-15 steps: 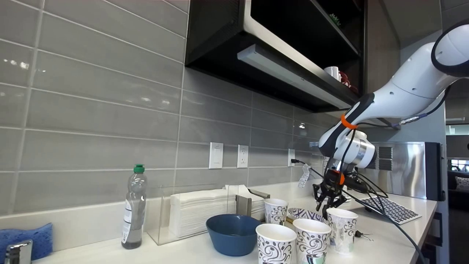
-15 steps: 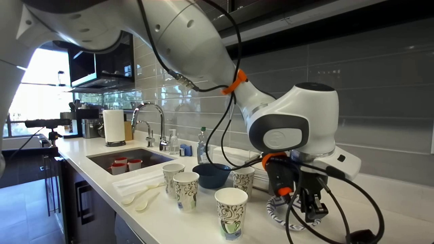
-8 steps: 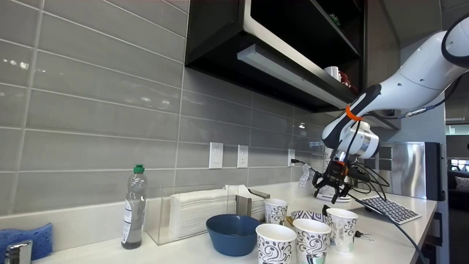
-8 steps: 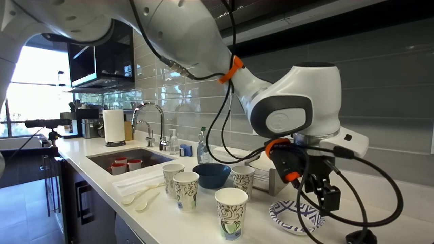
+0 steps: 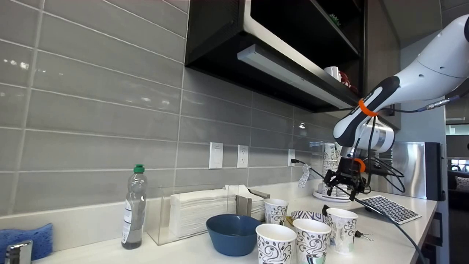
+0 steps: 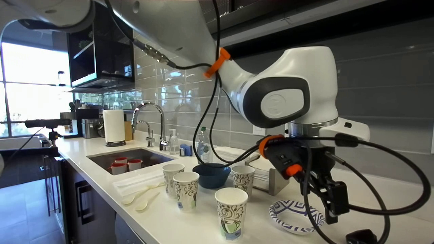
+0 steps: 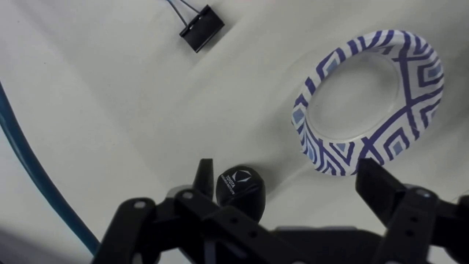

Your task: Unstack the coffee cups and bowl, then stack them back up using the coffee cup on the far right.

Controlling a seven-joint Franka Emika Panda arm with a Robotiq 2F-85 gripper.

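1. Above the white surface (image 6: 200,225), the robot arm (image 5: 414,84) slopes down, then bends at its wrist (image 6: 318,88).
2. Below the bend, the pincer (image 7: 285,174) hangs in the air with its tips down toward the surface.
3. The pincer is spread wide: its two fingers (image 7: 377,187) stand far from each other in the wrist view.
4. Black cords (image 6: 346,140) loop out from the wrist, and an orange band (image 5: 367,108) hugs the arm.
5. A patterned dish (image 7: 417,84) lies on the surface, near the pincer and lower than it.
6. Four paper cups (image 6: 231,217) stand upright on the surface, unstacked and apart from the pincer, in both exterior views.
7. The blue bowl (image 6: 213,176) sits right side up near the cups.
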